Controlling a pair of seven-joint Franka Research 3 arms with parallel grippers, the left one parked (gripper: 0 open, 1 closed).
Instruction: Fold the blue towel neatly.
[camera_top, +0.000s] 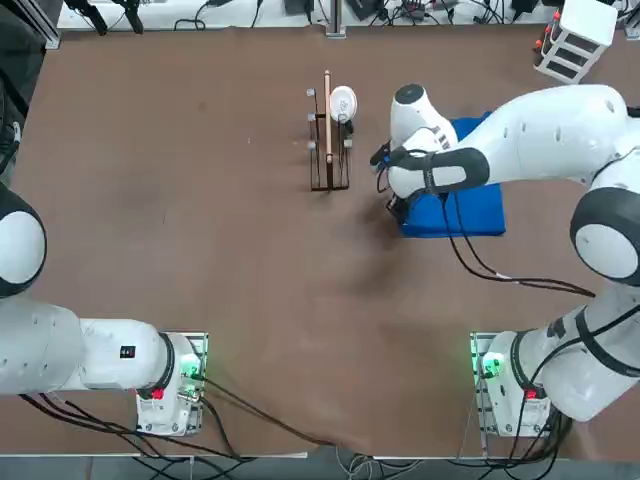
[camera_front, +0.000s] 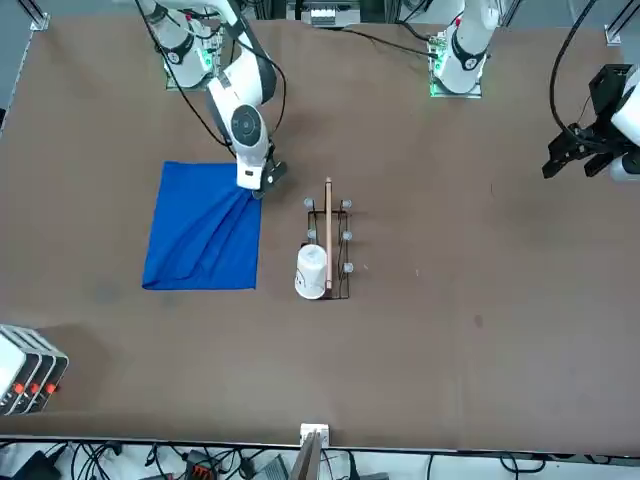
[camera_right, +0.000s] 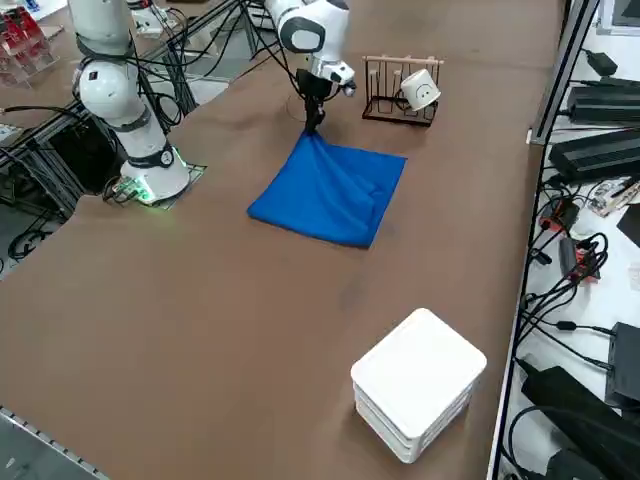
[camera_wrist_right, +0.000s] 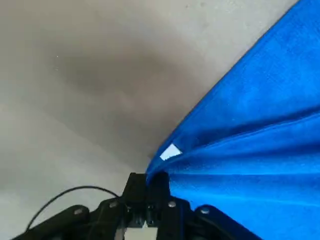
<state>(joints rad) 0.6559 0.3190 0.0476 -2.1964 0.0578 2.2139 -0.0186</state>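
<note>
On the brown table (camera_front: 450, 330), towel (camera_front: 203, 232) mostly flat and unfolded, one tagged corner pinched and lifted by right gripper (camera_front: 252, 187); whole fold left.

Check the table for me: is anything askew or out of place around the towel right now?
Only the blue towel itself: the right gripper is shut on its tagged corner beside the wooden rack, lifting it, so creases fan across the cloth. The white cup sits on the rack. Nothing spilled or damaged.
</note>
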